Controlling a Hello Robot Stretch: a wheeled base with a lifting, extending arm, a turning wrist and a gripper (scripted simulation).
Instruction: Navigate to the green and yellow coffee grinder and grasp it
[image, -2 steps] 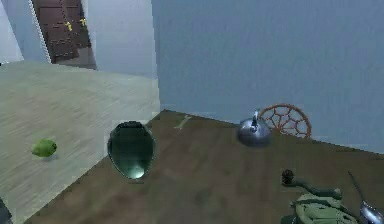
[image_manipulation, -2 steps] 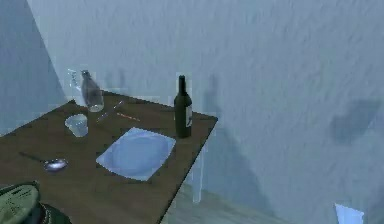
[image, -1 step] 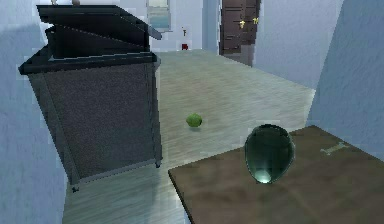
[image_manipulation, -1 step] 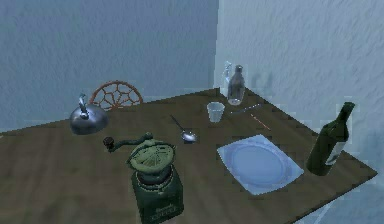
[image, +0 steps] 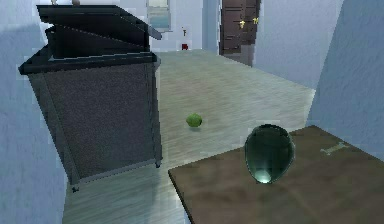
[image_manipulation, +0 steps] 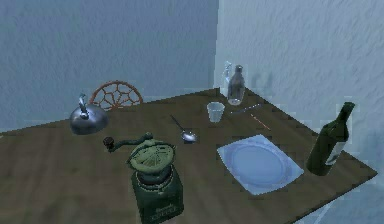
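In the arm side view a green coffee grinder (image_manipulation: 155, 180) with a yellowish-green domed top stands on a brown wooden table (image_manipulation: 60, 175), near the table's front edge and just left of the middle. A thin crank reaches from its top to a small dark knob (image_manipulation: 109, 145) at its upper left.
On the same table stand a metal kettle (image_manipulation: 88, 118), a spoon (image_manipulation: 186, 132), a small cup (image_manipulation: 215, 110), a glass bottle (image_manipulation: 235, 85), a white plate (image_manipulation: 258, 163) and a dark bottle (image_manipulation: 333, 140). The forward view has a dark cabinet (image: 100, 105), a green ball (image: 194, 120) on the floor and a dark green vase (image: 268, 152) on the table corner.
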